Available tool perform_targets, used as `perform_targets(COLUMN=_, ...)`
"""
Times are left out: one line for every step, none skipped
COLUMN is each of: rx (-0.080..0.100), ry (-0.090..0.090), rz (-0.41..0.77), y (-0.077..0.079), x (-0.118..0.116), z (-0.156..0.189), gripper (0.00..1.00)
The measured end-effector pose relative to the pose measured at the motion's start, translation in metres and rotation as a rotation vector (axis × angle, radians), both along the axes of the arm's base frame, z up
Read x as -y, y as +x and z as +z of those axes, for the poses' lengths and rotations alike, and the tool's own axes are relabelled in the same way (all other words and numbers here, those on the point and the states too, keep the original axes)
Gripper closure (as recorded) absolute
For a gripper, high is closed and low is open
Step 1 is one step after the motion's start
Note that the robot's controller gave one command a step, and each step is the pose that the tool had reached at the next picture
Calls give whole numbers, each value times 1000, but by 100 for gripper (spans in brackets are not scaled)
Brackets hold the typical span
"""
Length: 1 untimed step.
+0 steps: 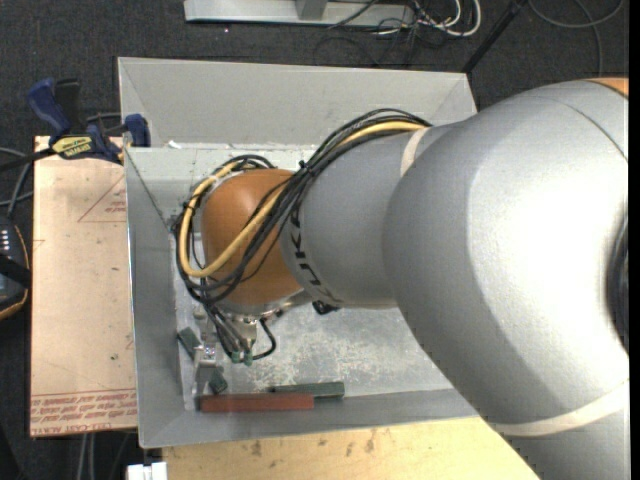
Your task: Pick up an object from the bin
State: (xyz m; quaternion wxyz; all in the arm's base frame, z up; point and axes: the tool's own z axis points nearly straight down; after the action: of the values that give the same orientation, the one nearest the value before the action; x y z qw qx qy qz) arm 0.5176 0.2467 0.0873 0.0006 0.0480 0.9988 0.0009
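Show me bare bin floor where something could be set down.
Bare floor lies between the arm and the red-brown bar and dark green bar along the view's lower wall. The lower left corner, around the gripper, is crowded.

Dark, speckled grey carpet [70,28] covers the floor. At the top edge, a flat, pale grey metal stand base [290,8] rests on it, with a tangle of black and white cables [445,3] just beside.
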Motion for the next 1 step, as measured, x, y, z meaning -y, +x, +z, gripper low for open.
perform_targets(rx=-2, ry=-1, rz=-22, y=-16, x=-3, z=12, gripper=0)
